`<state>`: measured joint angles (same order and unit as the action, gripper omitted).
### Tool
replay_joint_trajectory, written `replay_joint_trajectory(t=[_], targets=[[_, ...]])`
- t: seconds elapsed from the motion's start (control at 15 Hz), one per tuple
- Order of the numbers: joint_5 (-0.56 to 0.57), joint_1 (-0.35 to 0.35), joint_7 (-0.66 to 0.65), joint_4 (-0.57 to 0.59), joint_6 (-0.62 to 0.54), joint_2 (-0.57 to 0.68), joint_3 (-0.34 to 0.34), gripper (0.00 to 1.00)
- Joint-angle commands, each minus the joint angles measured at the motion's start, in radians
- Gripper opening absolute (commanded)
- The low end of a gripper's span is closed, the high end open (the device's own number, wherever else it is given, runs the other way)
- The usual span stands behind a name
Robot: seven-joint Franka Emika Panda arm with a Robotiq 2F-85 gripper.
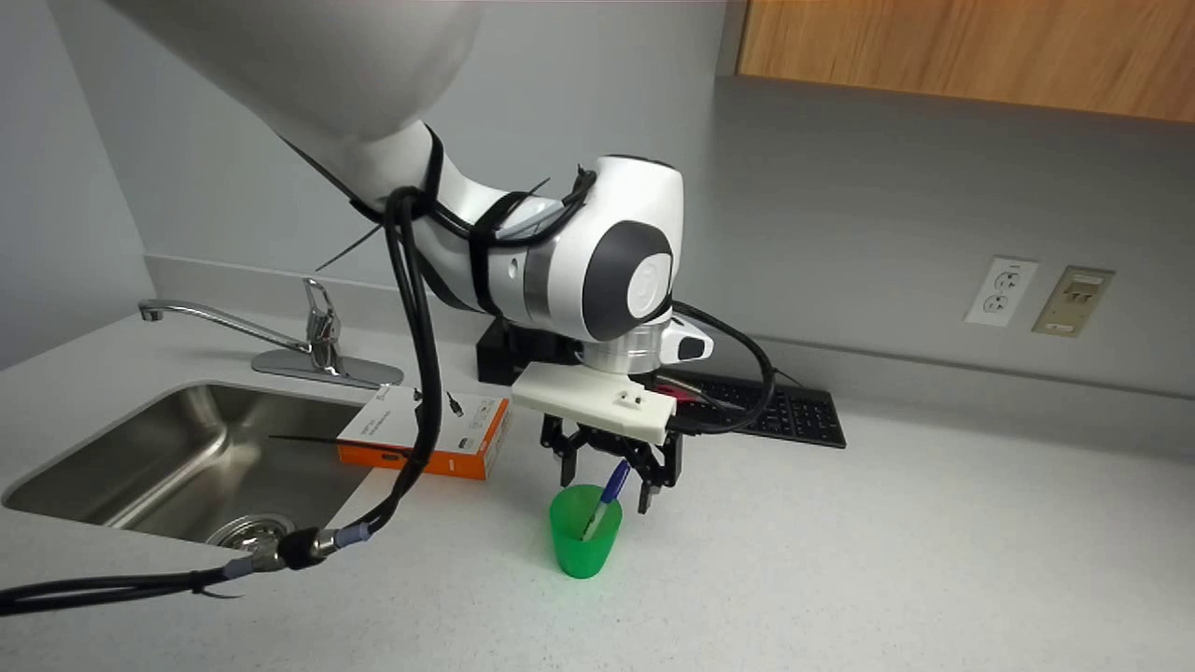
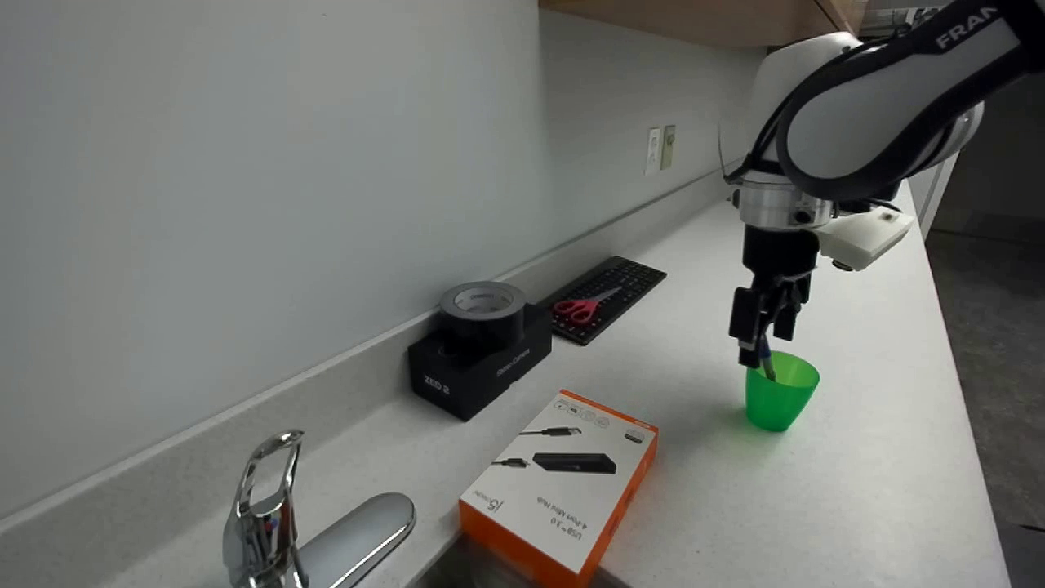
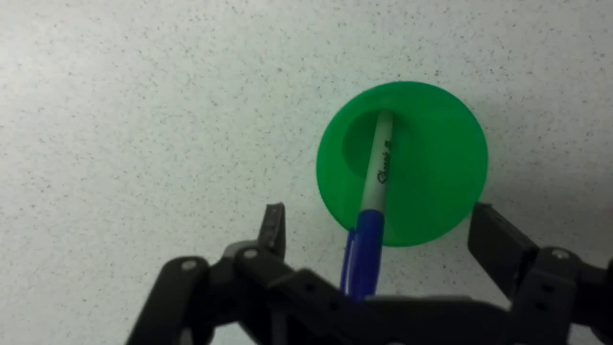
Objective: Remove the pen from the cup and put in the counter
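In the wrist view, your gripper was spread wide, and the pen leaned in the green cup w/ its gray end at 12 o'clock and its blue cap nr 6, btwn the fingers at abt 9 and 3, nearer 9.

Along the back edge of the surface lies a keyboard bearing scissors, with a black box just beside it, tape on top. Toward the corner where two walls meet, a tap stands between that edge and a sink; a carton sits partly over the sink's rim. Above the edge are an outlet and a beige wall plate, with a cabinet higher up.
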<state>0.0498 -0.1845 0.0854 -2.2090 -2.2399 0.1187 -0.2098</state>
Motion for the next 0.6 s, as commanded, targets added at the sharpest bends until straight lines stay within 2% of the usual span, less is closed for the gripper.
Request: replay_joint_trajectory(t=[0.0,0.53], targets=[[-0.066,-0.011,-0.001,0.023,-0.022,0.000,0.013,1.00],[-0.028,-0.013,-0.042,0.017,-0.029,-0.027,-0.006,1.00]])
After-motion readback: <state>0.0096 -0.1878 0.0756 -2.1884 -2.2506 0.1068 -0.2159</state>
